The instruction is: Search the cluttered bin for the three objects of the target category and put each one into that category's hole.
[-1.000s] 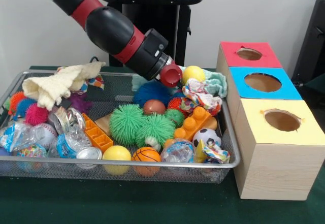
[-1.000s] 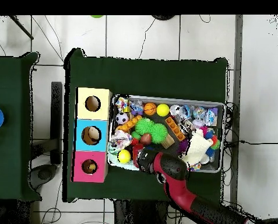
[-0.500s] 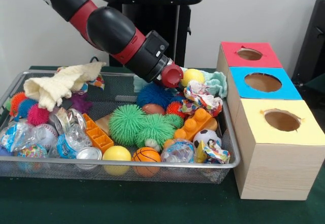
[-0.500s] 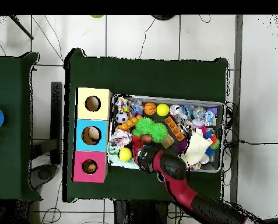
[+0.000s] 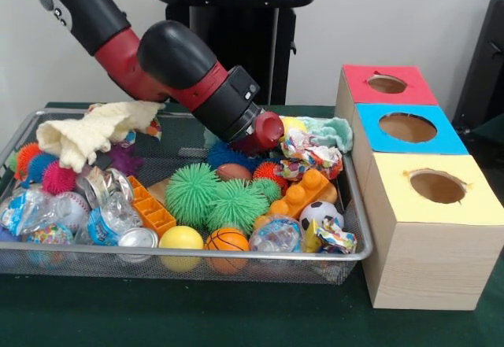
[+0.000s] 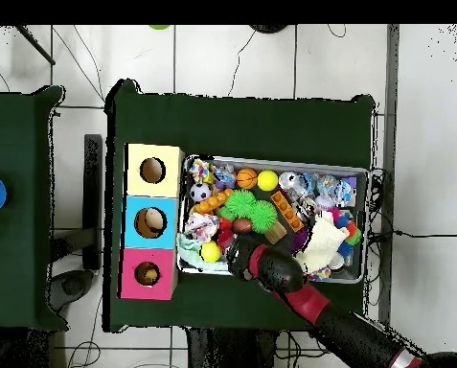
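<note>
The silver wire mesh bin (image 5: 181,253) is full of toys; it also shows in the overhead view (image 6: 270,161). My gripper (image 5: 266,131) hangs low over the bin's far side, its red end just above a blue spiky ball and beside a yellow ball (image 5: 294,120). In the overhead view the gripper (image 6: 234,254) sits next to that yellow ball (image 6: 211,251). Balls in sight: a basketball (image 5: 227,241), another yellow ball (image 5: 181,238), a soccer ball (image 5: 319,212) and a brown ball (image 5: 234,171). The tiger-striped ball is hidden. The red-topped box's hole (image 5: 387,84) is at the far right.
The blue-topped box (image 5: 407,128) and the yellow-topped box (image 5: 437,186) stand in a row to the right of the bin. Green spiky pom balls (image 5: 216,196), orange bricks (image 5: 150,205), a cream cloth (image 5: 90,131) and crumpled wrappers (image 5: 311,149) fill the bin.
The arm has come down lower into the bin's far side. Its red end now covers part of the far yellow ball. The elbow has swung outward.
</note>
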You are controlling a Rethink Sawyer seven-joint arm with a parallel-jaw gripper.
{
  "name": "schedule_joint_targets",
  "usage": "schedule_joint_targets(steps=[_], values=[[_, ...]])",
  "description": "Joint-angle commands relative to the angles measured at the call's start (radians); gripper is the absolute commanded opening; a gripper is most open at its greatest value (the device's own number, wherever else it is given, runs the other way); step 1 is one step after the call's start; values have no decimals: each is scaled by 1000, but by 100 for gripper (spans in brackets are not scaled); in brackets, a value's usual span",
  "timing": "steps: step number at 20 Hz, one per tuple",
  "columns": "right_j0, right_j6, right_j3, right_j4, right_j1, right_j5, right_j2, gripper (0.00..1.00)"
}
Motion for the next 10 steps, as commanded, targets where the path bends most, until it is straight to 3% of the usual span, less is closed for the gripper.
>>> schedule_joint_targets(steps=[1,6,9,10], values=[[84,-145,-356,-330,-50,-205,-21,100],[170,26,-393,-410,-155,-418,-154,100],[221,61,-395,-365,-193,-593,-253,100],[218,57,-396,-369,-194,-622,-254,100]])
